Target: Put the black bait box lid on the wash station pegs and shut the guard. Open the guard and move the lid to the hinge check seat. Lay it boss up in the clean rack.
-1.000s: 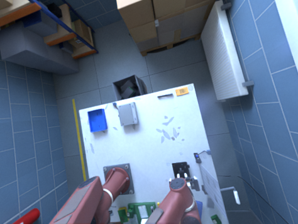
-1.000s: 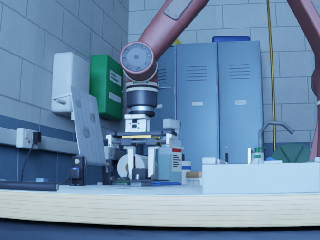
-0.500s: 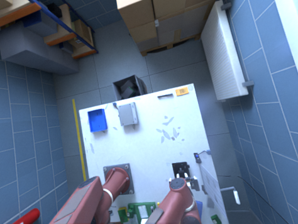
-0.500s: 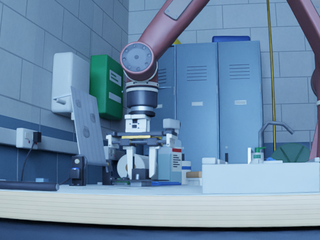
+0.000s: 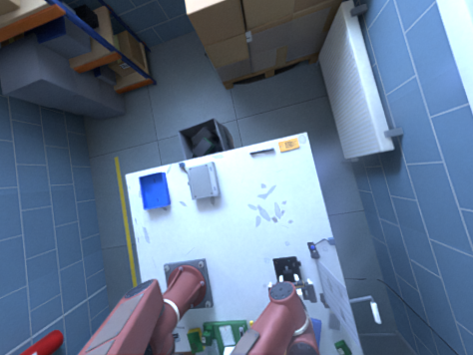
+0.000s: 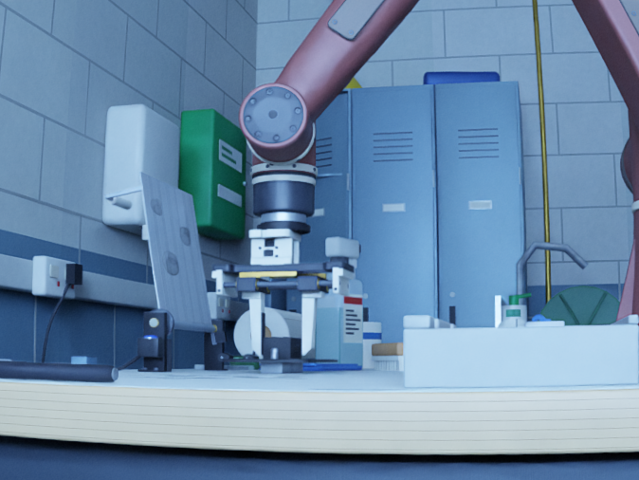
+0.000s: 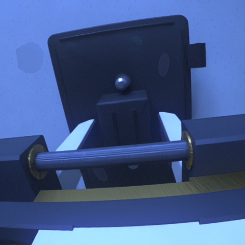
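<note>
My gripper (image 6: 280, 341) (image 7: 126, 144) hangs straight down over the wash station at the table's right edge, open, its fingers either side of the raised boss of the black bait box lid (image 7: 122, 98) (image 5: 287, 267). The lid lies flat on the station, boss up. A round-headed metal peg (image 7: 122, 81) shows through it beside the boss. A small tab sticks out of the lid's right edge. The guard (image 6: 173, 261), a grey perforated panel, stands raised and tilted beside the station. The lid is mostly hidden behind my fingers in the second side camera.
A blue bin (image 5: 154, 190) and a grey plate fixture (image 5: 203, 180) sit at the far end. A sensor block (image 6: 153, 338) lies by the station and a dark bar (image 6: 57, 371) at the table's far edge. My arm's base (image 5: 187, 284) stands near the front.
</note>
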You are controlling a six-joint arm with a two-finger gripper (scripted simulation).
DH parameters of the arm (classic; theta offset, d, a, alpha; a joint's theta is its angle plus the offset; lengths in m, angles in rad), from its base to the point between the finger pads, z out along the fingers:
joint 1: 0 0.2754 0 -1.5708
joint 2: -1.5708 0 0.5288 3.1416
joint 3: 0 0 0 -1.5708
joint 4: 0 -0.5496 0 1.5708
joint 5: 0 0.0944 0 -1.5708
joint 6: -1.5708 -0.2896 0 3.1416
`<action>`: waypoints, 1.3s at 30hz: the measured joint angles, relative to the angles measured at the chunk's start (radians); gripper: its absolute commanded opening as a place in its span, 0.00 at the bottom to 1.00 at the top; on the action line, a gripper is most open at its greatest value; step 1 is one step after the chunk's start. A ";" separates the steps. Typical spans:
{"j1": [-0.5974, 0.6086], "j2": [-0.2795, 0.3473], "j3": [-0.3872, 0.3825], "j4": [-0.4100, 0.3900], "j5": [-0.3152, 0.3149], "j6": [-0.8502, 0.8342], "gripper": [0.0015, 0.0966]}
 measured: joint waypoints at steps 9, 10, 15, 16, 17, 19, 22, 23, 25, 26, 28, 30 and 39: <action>0.000 0.000 0.000 0.000 0.000 0.000 0.59; 0.000 0.000 0.000 0.000 0.000 0.000 0.59; 0.000 -0.010 0.001 0.000 -0.011 0.000 0.59; 0.000 -0.014 0.001 0.000 -0.016 0.000 0.59; 0.000 -0.020 0.002 0.000 -0.022 0.000 0.59; 0.000 -0.032 0.004 0.000 -0.036 0.000 0.59; 0.000 -0.055 0.007 0.000 -0.061 0.000 0.59; 0.000 -0.063 0.009 0.000 -0.071 0.000 0.59; 0.000 -0.080 0.012 0.000 -0.091 0.000 0.59; 0.000 -0.088 0.014 0.000 -0.100 0.000 0.59; 0.000 -0.103 0.018 0.000 -0.119 0.000 0.59; 0.000 -0.117 0.021 0.000 -0.136 0.000 0.59; 0.000 -0.145 0.030 0.000 -0.173 0.000 0.59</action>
